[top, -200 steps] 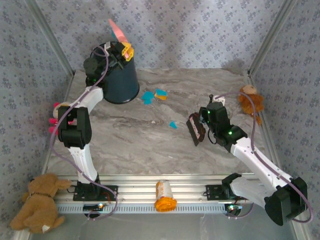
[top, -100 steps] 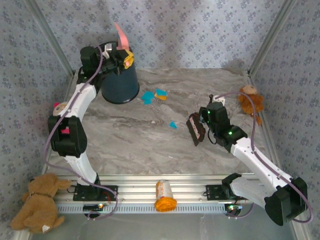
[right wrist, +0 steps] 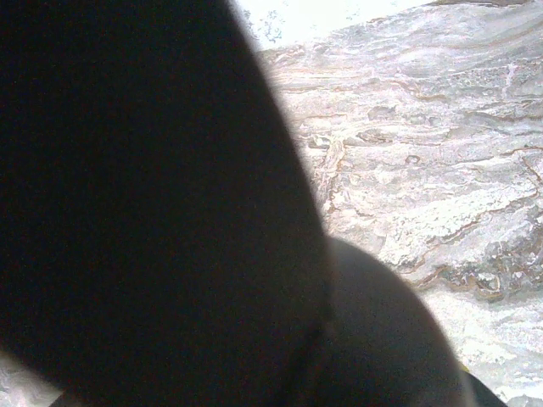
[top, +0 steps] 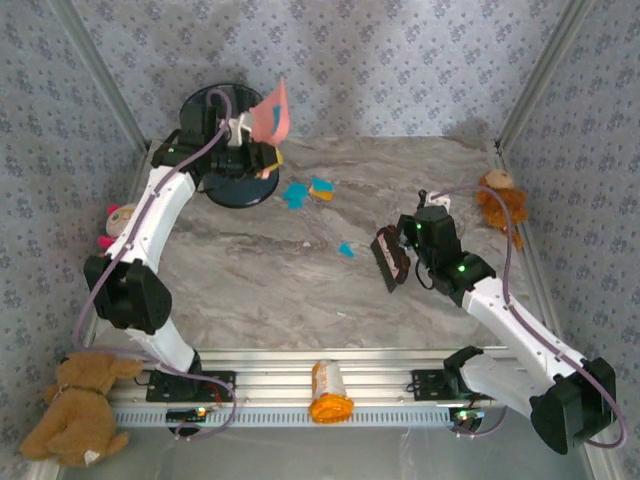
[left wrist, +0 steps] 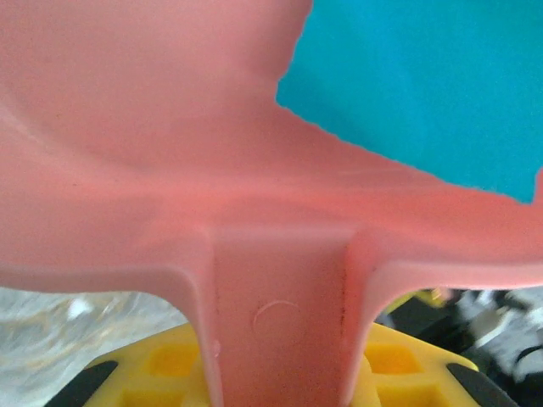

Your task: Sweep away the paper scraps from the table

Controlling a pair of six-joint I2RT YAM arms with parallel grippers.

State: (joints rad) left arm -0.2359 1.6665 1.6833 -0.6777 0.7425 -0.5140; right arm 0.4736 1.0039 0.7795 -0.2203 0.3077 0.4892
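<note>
Holding a pink dustpan (top: 272, 108) up by the dark bin (top: 232, 188), with paper scraps (top: 308, 190) on the tabletop (top: 280, 290).
The left hand (top: 252, 146) is clamped on the dustpan's handle, and the pan is lifted and tipped beside the bin in the far left corner. One blue scrap (left wrist: 424, 85) sits in the dustpan. I cannot tell what is in the bin. More scraps, blue ones and an orange one, lie on the tabletop just right of the bin, close to that hand. One small blue piece (top: 345, 249) lies further out, near the right hand (top: 408, 248). That hand is closed tight on a dark brush (top: 390, 260).
</note>
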